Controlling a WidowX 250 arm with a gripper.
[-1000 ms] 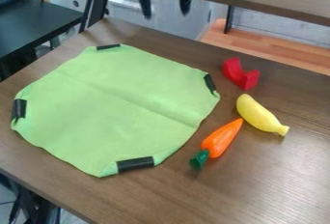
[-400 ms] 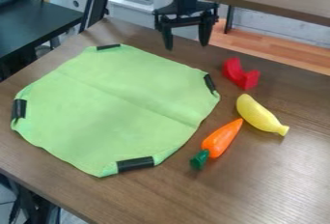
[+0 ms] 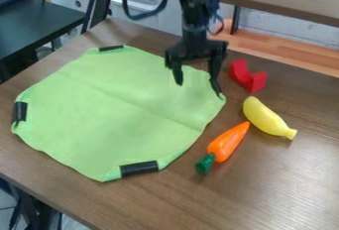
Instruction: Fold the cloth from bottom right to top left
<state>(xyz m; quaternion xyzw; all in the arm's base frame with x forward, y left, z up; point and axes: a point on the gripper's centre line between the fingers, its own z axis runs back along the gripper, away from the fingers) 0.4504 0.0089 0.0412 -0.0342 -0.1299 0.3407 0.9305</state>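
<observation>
Open gripper (image 3: 198, 88) over upper right of green cloth (image 3: 112, 110).
See fingers spread apart; see cloth lying flat, unfolded, on brown table (image 3: 285, 189), left of carrot (image 3: 227, 142), banana (image 3: 266, 117) and red block (image 3: 248, 79).

The scene is bright and softly lit. On the brown wooden table (image 3: 285, 189), a broad, pale sheen spreads over the lower right of the frame, while the wood at upper center is deeper in tone. Light falls fairly evenly on the green cloth (image 3: 99, 110), with faint shading along its diagonal crease. Right of center, soft, faint shadows lie beside the toy carrot (image 3: 227, 143) and toy banana (image 3: 265, 117). The black gripper (image 3: 198, 88) reads nearly as a silhouette. At upper left, the black side table (image 3: 39, 21) carries a dull reflection.
</observation>
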